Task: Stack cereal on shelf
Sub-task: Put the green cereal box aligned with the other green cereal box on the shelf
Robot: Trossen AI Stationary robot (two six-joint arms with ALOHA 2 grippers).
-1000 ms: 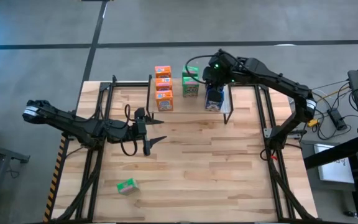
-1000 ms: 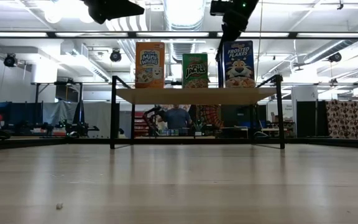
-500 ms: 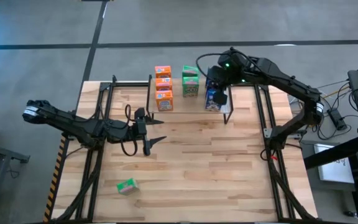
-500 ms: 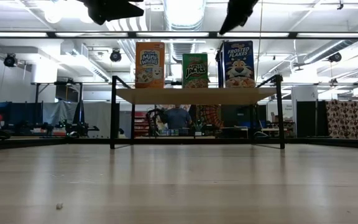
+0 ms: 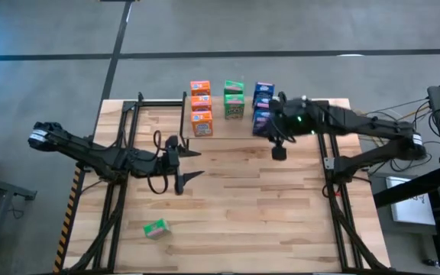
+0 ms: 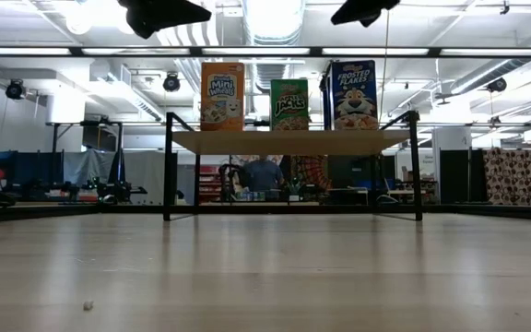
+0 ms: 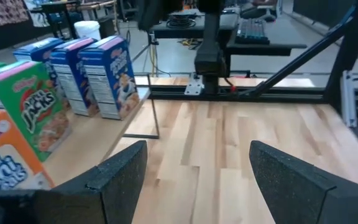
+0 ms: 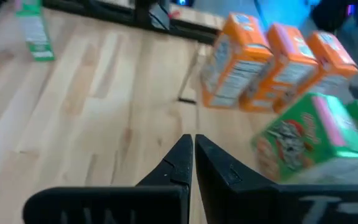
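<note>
Pale plank table (image 5: 235,191), glossy rectangular cereal (image 5: 201,106).

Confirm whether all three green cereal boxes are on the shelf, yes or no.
No: the high view shows one green cereal box lying on the table, well apart from the shelf where two other green boxes stand.

Eight cereal boxes (image 5: 234,100) on shelf (image 5: 228,126); ninth box (image 5: 156,228) on table (image 5: 243,206).

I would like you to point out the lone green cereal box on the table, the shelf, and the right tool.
Lone green cereal box (image 5: 156,228), high view, its top face.
Shelf (image 6: 289,142), low view, front edge of plank.
Right tool (image 8: 193,163), right wrist view, between the shut fingertips.
</note>
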